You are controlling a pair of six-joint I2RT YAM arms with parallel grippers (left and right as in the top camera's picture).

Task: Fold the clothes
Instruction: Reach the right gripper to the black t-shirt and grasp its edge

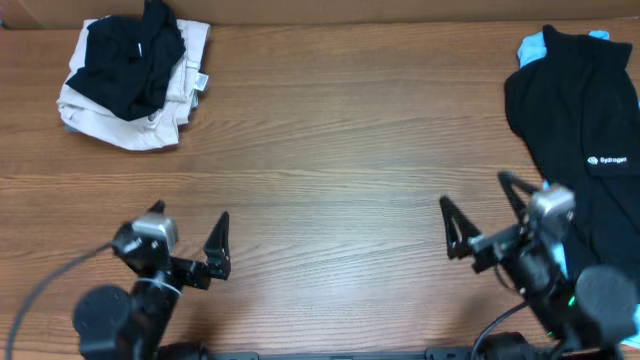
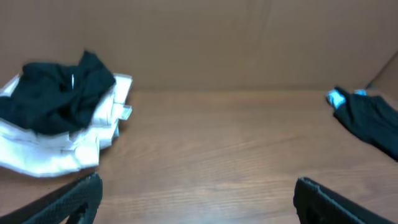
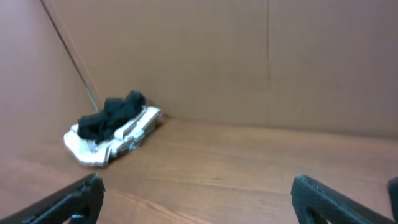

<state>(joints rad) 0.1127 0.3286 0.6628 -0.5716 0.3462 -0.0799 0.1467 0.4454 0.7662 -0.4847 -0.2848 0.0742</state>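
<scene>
Left end effector (image 1: 190, 213) sits at lower left of the overhead view with its jaws spread wide, nothing between them, over bare desk (image 1: 330, 150). Right end effector (image 1: 473, 190) is at lower right, jaws also spread wide and empty. Its fingers (image 1: 448, 222) are over bare wood.

Clothes are in two spots:
- Upper left of the overhead view: a crumpled black garment (image 1: 130, 55) lies on top of a bunched white garment (image 1: 110, 118), which has a small tag at its right edge. This pile is well apart from the left end effector, up the frame and slightly left of it. In the left wrist view it sits at mid left, beyond the left finger. In the right wrist view it is small, at mid left, against the brown back wall (image 3: 249, 56).
- Right edge of the overhead view: a large black shirt (image 1: 575, 110) with a small white logo is spread from upper right down to lower right. A light blue cloth (image 1: 531, 45) pokes out at its top left corner. The right arm's body overlaps the shirt's lower part. The right end effector's nearer fingertip is just beside the shirt's left edge, but well above it and not touching. The left wrist view shows this shirt at far right, with the blue cloth at its edge.
</scene>
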